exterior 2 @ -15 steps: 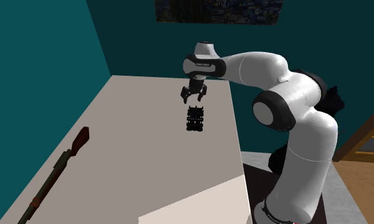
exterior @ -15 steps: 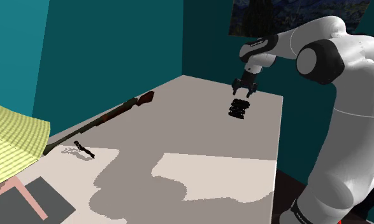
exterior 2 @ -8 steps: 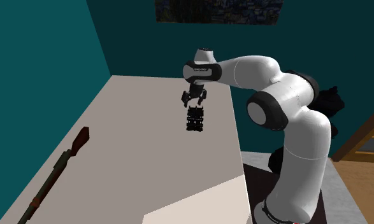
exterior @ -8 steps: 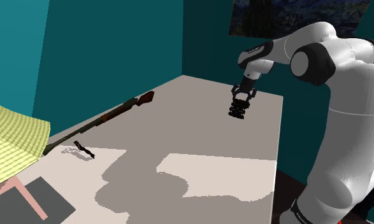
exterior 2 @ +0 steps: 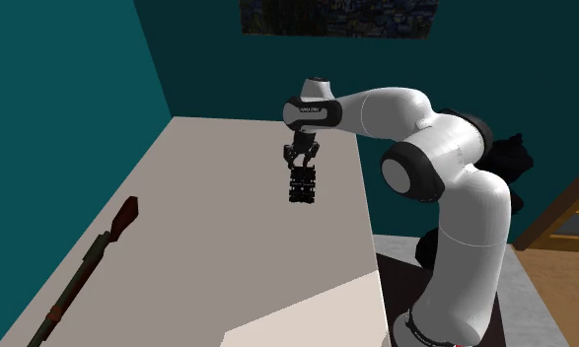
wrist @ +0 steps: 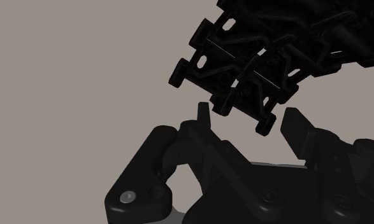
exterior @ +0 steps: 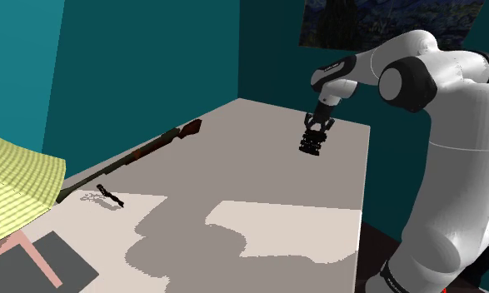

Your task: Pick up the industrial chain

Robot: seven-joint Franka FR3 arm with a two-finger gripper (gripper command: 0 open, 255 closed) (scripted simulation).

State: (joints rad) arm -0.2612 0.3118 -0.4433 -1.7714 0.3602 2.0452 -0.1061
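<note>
Showing the white arm (exterior: 451,125) bent over the far part of a pale table (exterior: 234,166), its black gripper (exterior: 317,125) pointing down onto the industrial chain (exterior: 311,145); the chain lies as a short, dark, folded bundle on the table top; seen from the second exterior view, the chain (exterior 2: 302,187) sits near the table's right-hand edge, directly beneath the gripper (exterior 2: 301,155).

Wrist view: the fingers (wrist: 203,118) stand a narrow way apart, with the nearest links of the chain (wrist: 274,51) reaching down between them; slivers of pale table show on either side of those links, so the fingers do not clasp them; black lies against black, so the line where finger ends and link begins is hard to trace; the chain's far end is cut off by the picture's edge.

In both exterior views gripper and chain merge into one dark mass; whether they touch cannot be told there.

Other items: a long rifle (exterior: 151,146) with a reddish-brown stock lies along the table's edge by the teal wall (exterior: 151,58); the rifle (exterior 2: 80,271) has its muzzle end cut off in the second exterior view; a small dark thing (exterior: 111,196), too small to identify, lies well apart from the chain; a yellow-green checked surface (exterior: 13,187) is cut off at the shoulder view's left; a dark picture (exterior: 359,21) hangs on the wall, its top cut off.
</note>
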